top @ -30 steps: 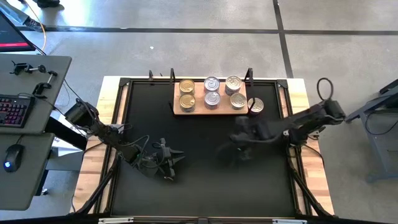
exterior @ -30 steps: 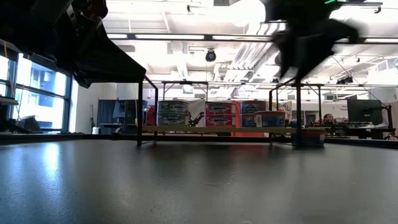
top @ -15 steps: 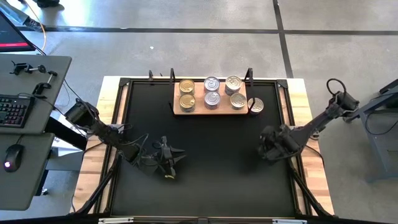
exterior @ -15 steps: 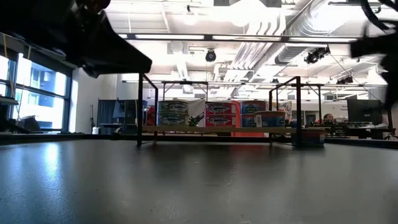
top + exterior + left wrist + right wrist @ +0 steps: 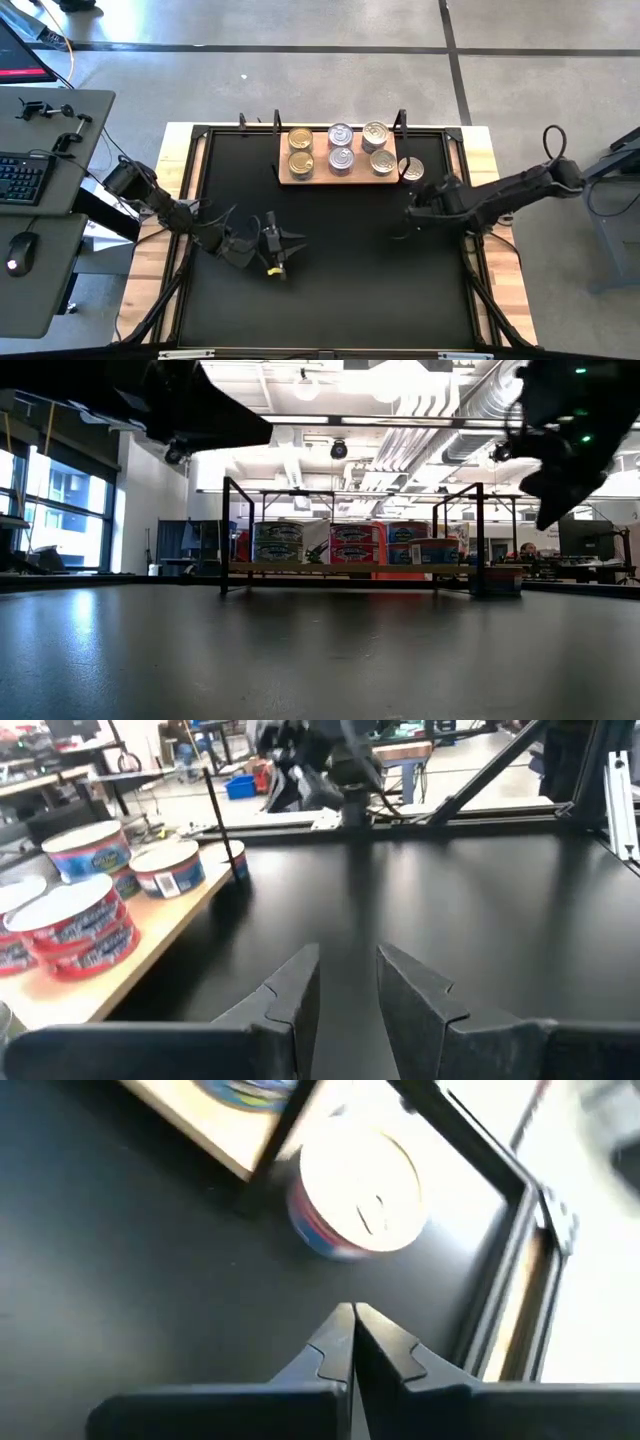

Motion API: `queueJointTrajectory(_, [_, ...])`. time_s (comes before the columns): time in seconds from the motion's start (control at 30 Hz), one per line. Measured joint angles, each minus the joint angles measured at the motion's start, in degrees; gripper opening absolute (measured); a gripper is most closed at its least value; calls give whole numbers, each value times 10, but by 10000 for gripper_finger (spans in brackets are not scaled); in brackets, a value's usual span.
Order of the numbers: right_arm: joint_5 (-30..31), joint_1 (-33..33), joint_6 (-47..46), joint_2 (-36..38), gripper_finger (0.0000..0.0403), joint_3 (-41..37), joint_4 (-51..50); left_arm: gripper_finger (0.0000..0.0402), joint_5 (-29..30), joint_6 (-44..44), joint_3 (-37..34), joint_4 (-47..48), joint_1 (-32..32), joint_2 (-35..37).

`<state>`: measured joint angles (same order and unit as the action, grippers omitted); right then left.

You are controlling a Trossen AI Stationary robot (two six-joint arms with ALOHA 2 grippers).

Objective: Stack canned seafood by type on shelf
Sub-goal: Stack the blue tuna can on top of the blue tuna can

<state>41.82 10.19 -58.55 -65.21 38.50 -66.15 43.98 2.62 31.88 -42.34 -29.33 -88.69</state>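
Near one loose can (image 5: pixel 358 1190) (off-shelf) — right end effector (image 5: pixel 352 1342), closed, empty.

We get bright overhead ceiling lights (image 5: pixel 300 385), glare on mat (image 5: pixel 300 650), arms backlit black, right wrist view motion-blurred, can (image 5: pixel 358 1193) washed out.

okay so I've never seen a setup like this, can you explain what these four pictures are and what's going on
This is a two-armed robot at a table, photographed at one moment. One camera looks straight down, one sits at table height, and one rides on each wrist. On the black mat lies a pale wooden shelf carrying seafood cans, most of them stacked two high. Another can stands off the shelf, on the mat beside its right end. The right gripper is shut, empty, and pointed at that can. The left gripper hovers over the mat with its fingers slightly apart, holding nothing.
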Motion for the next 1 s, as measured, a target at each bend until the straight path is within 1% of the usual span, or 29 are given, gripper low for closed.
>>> queueJointTrajectory(0.1, [-1, -36, 151, 0, 0, -11, 64, 90, -5, -24, 8, -1, 4, 0])
queueJointTrajectory(0.17, [-27, -62, 208, 0, 0, -24, 108, 90, -6, -39, 13, 0, 4, 0])
queueJointTrajectory(0.23, [-49, -84, 245, 0, 0, -37, 141, 90, -15, -48, 14, -1, 4, 1])
queueJointTrajectory(0.3, [-43, -98, 263, 0, 0, -52, 166, 90, -17, -53, 14, -5, 4, 1])
queueJointTrajectory(0.4, [-18, -120, 276, 0, 0, -70, 199, 90, -17, -54, 14, -9, 4, 1])
queueJointTrajectory(0.57, [-9, -175, 249, 0, 0, -94, 232, 90, -17, -51, 14, -8, 4, 1])
queueJointTrajectory(0.63, [-8, -194, 252, 0, 0, -103, 254, 90, -17, -46, 14, -8, 4, 1])
queueJointTrajectory(0.73, [-10, -217, 291, 0, 0, -122, 322, 90, -17, -45, 14, -4, 3, 1])
queueJointTrajectory(0.83, [-24, -234, 340, 0, 0, -139, 395, 90, -17, -48, 14, -5, 4, 1])
queueJointTrajectory(0.9, [-30, -245, 364, 0, 0, -143, 409, 90, -17, -48, 14, -5, 4, 1])
queueJointTrajectory(1.0, [-40, -262, 372, 0, 0, -143, 410, 90, -17, -48, 14, -5, 4, 1])
